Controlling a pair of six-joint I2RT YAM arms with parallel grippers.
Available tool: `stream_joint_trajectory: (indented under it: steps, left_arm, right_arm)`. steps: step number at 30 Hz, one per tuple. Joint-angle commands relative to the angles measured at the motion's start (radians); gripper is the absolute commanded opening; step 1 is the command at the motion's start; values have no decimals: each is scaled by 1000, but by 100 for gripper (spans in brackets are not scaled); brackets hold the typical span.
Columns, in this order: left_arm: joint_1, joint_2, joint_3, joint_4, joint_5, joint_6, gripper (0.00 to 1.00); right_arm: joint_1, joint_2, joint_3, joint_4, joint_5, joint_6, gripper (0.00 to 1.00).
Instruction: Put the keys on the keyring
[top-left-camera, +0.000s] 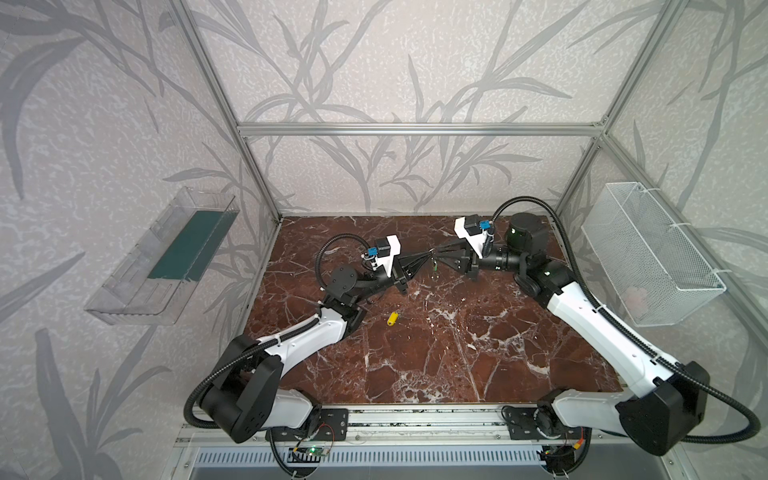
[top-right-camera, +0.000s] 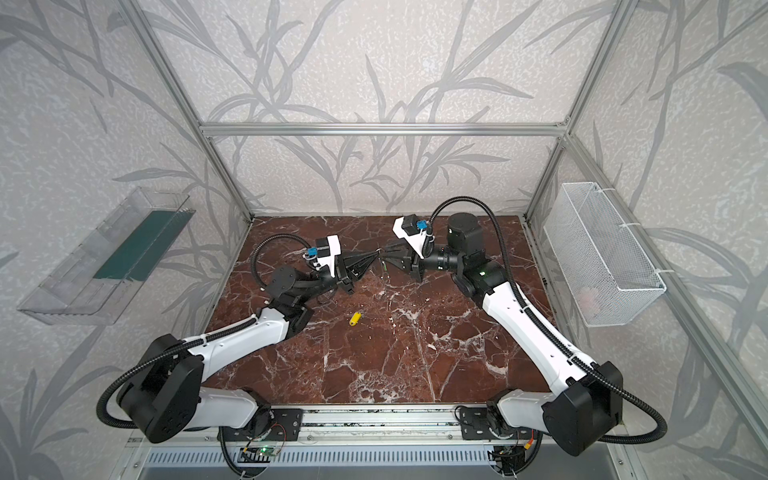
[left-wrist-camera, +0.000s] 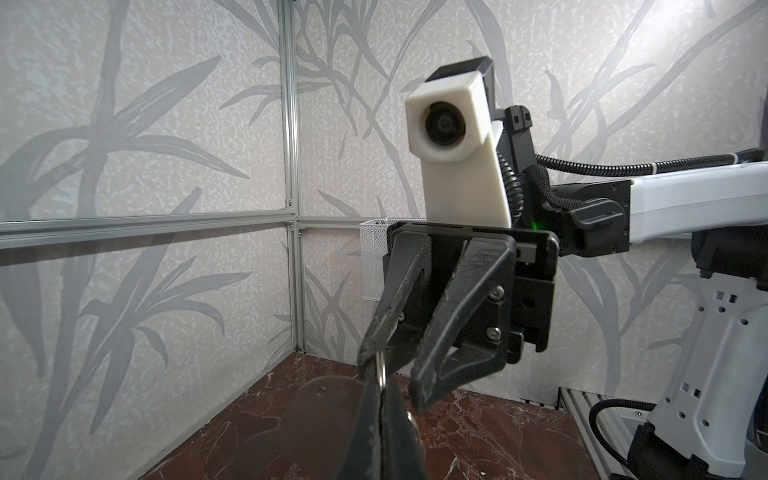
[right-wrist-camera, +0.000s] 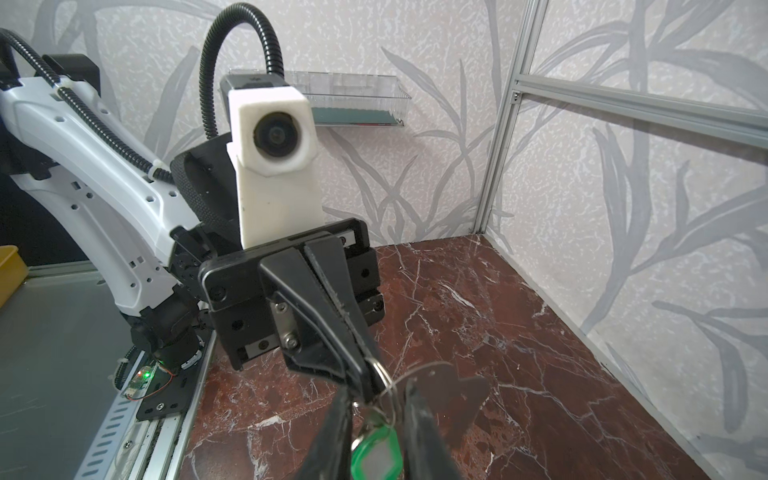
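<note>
While right fingers flank green key | yellow key on table

1. Both top views show the green key too small for me to read.
2. In the right wrist view the fingers of my right gripper are blurred and cut off at the edge.
3. The left gripper hides most of the keyring.

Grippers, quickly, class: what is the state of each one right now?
Left gripper: closed, holding the keyring.
Right gripper: partly open, straddling the hanging green key, no grip visible.
</note>
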Motion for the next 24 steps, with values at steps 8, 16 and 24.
stream_joint_trajectory:
  steps: [8,16,24]
  left_arm:
    - [5,-16,35,62,35,-26,0]
    - [5,-5,39,85,49,-43,0]
    - [6,1,50,94,67,-55,0]
  right_arm:
    - [-13,9,6,61,-79,40,10]
    - [-15,25,20,52,-128,51,10]
    - [-15,44,22,87,-194,81,6]
